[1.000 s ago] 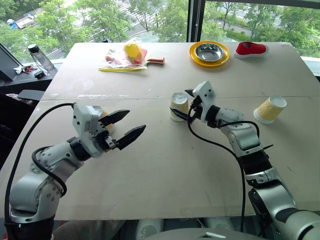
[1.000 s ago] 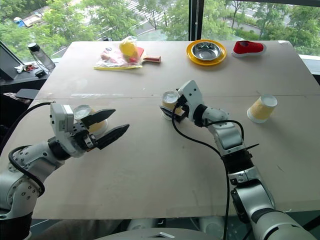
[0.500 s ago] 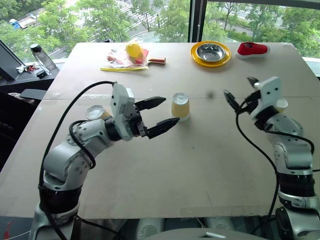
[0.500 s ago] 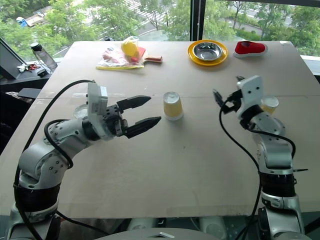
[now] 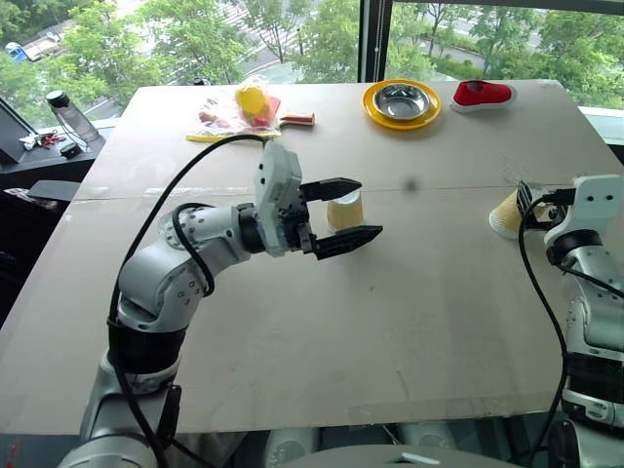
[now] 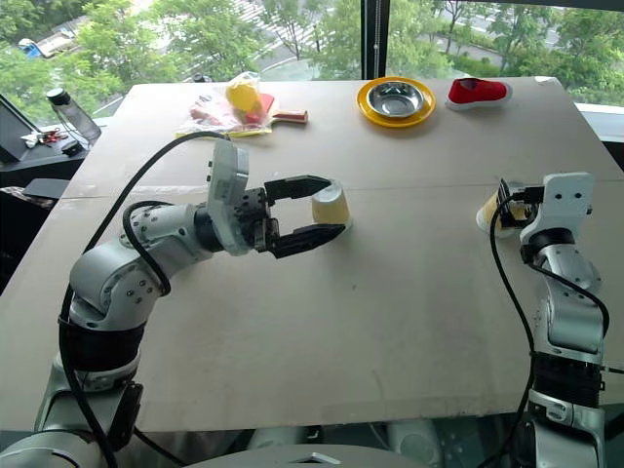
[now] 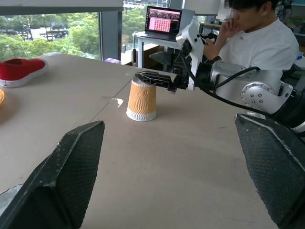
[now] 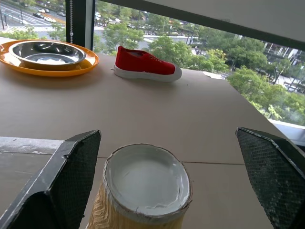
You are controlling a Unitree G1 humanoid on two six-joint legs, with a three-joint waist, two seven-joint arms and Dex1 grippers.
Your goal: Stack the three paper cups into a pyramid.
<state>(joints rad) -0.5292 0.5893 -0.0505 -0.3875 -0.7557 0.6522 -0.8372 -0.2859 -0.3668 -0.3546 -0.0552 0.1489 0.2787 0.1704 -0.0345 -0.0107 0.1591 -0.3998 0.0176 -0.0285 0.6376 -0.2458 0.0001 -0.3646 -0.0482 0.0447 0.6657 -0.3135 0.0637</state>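
At table centre, left gripper (image 5: 343, 212) now flanks middle cup (image 5: 345, 210); both jaws spread.

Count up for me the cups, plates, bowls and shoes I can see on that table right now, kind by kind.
Paper cups: 2
Yellow plate: 1
Steel bowl: 1
Red shoe: 1
Total: 5

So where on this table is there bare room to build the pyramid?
The broad near half of the table, between the left gripper at the middle cup and the right gripper at the right-hand cup. The far edge is crowded: plate, red shoe, bag.
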